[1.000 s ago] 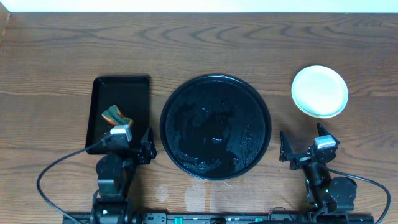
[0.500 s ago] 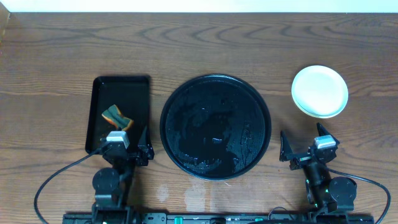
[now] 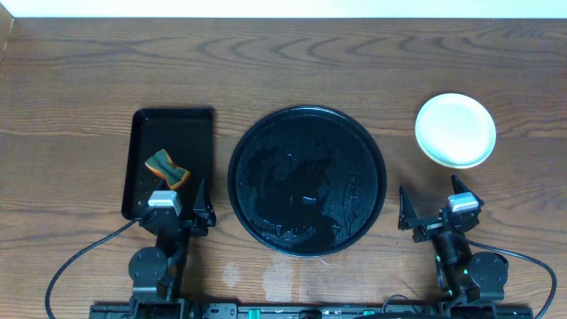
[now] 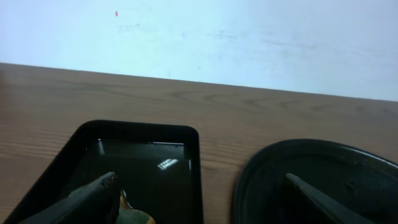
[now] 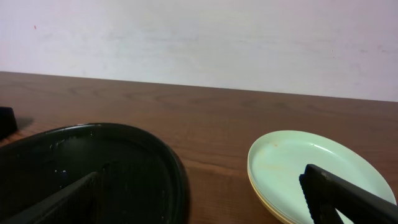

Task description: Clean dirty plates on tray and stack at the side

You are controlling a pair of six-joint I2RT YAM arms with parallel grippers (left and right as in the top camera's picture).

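The round black tray (image 3: 306, 180) lies at the table's middle with no plates on it; it also shows in the left wrist view (image 4: 298, 180) and the right wrist view (image 5: 112, 174). The plates (image 3: 455, 129) sit stacked at the right, a mint-green one on top with a yellow rim beneath (image 5: 314, 174). My left gripper (image 3: 182, 215) is open and empty, raised above the front edge of the rectangular tray. My right gripper (image 3: 436, 211) is open and empty, in front of the plate stack.
A rectangular black tray (image 3: 173, 159) at the left holds an orange and green sponge (image 3: 167, 167), also partly visible in the left wrist view (image 4: 134, 216). A white wall stands beyond the table's far edge.
My left arm has risen a little and tilted. The right arm, tray and plates have not moved.
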